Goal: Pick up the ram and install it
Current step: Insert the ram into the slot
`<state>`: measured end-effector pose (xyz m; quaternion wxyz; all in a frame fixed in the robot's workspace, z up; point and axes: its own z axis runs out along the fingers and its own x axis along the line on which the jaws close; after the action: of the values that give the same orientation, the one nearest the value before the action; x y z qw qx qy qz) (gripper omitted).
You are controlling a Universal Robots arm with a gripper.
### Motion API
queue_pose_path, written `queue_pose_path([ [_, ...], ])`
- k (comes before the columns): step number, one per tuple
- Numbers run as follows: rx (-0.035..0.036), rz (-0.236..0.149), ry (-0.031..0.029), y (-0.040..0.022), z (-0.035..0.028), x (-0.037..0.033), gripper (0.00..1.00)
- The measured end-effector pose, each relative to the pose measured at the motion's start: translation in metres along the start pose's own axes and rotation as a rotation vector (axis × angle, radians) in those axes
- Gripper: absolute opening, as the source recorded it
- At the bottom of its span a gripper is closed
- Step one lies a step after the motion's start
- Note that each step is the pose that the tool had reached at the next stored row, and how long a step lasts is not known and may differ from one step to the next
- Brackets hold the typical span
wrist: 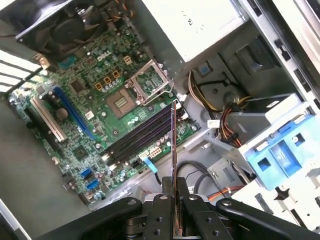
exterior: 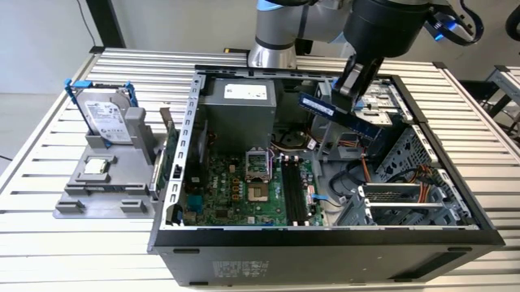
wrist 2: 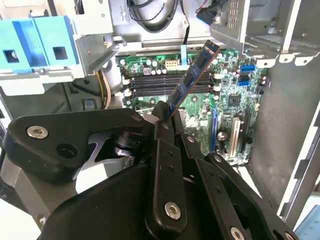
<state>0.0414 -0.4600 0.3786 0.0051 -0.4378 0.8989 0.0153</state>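
Between the fingers of the claw [exterior: 352, 91] sits the ram [exterior: 325, 108], so the pick-up part of the job looks done. The fingers are pressed together on the stick. In both wrist views the ram [wrist 2: 192, 77] juts out beyond the fingertips, and in the first wrist view it shows edge-on as a thin line [wrist: 173, 145] running straight out from the claw [wrist: 175, 186].

The installing is not yet done. In the exterior view the ram hangs tilted in the air above the open computer case [exterior: 195, 121], clear of the motherboard and touching nothing but the claw. The black memory slots [exterior: 294, 191] lie below the claw and well apart from the stick's free end. In the first wrist view the slots [wrist: 142, 132] run just beyond the ram's tip, with the empty processor socket [wrist: 122, 102] farther out. In the second wrist view the slots [wrist 2: 165, 82] pass crosswise behind the stick, so it does not look lined up with them.
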Motion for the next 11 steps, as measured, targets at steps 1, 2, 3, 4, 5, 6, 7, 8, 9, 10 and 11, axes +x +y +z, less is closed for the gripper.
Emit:
queue_pose_path([
  [1, 0.0004, 0.018, -0.0005, 0.0, 0.0, 0.0, 0.0],
  [2, 0.0008, 0.035, -0.0009, 0.0, 0.0, 0.0, 0.0],
  [3, 0.0012, 0.053, -0.0013, 0.0, 0.0, 0.0, 0.0],
  [4, 0.0016, 0.071, -0.0017, 0.0, 0.0, 0.0, 0.0],
  [5, 0.002, 0.089, -0.0022, 0.0, 0.0001, 0.0, 0.0],
  [6, 0.0024, 0.106, -0.0025, 0.0, 0.0, 0.0, 0.0],
  [7, 0.0028, 0.125, -0.003, 0.0, 0.0, 0.0, 0.0],
  [8, 0.0032, 0.142, -0.0034, 0.0, 0.0001, 0.0, 0.0],
  [9, 0.0036, 0.16, -0.0038, 0.0, 0.0001, 0.0, 0.0],
  [10, 0.004, 0.177, -0.0042, 0.0, 0.0001, 0.0, 0.0],
  [11, 0.0044, 0.195, -0.0046, 0.0, 0.0001, 0.0, 0.0],
])
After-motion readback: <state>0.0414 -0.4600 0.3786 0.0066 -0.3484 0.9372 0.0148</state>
